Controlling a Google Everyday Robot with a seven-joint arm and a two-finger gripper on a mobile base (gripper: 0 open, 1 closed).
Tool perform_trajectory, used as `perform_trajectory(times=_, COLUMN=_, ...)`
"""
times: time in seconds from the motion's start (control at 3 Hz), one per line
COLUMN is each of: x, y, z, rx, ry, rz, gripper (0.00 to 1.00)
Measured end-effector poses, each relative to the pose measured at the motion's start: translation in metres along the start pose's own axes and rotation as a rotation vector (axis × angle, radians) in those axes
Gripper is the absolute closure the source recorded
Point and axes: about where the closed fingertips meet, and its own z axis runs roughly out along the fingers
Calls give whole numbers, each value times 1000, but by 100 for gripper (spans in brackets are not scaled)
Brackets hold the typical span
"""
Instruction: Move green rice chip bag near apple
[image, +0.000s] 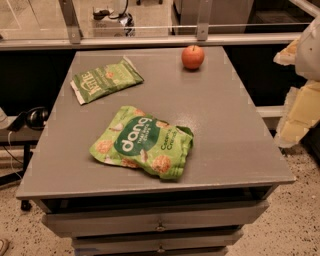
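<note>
The green rice chip bag (141, 142) is a puffy lime-green bag with white "dang" lettering. It lies flat on the front middle of the grey table (235, 125). The apple (192, 56) is small and red-orange and stands near the table's far edge, right of centre, well apart from the bag. My gripper (298, 107) shows as blurred cream and yellow parts at the right edge of the view. It is beyond the table's right side, off the tabletop and holding nothing I can see.
A smaller, darker green "Kettle" bag (105, 80) lies at the table's back left. Drawers (160, 225) sit under the tabletop. A rail (150, 41) runs behind the table. Headphones (35, 117) rest on a low surface to the left.
</note>
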Motion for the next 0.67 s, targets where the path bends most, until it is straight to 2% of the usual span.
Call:
perform_trajectory(times=0.33, x=-1, y=0, z=0, rx=5, ry=-4, rz=-1, gripper=0)
perform_trajectory(times=0.67, x=-20, y=8, z=24, rx=-34, ry=-59, rz=28, gripper=0)
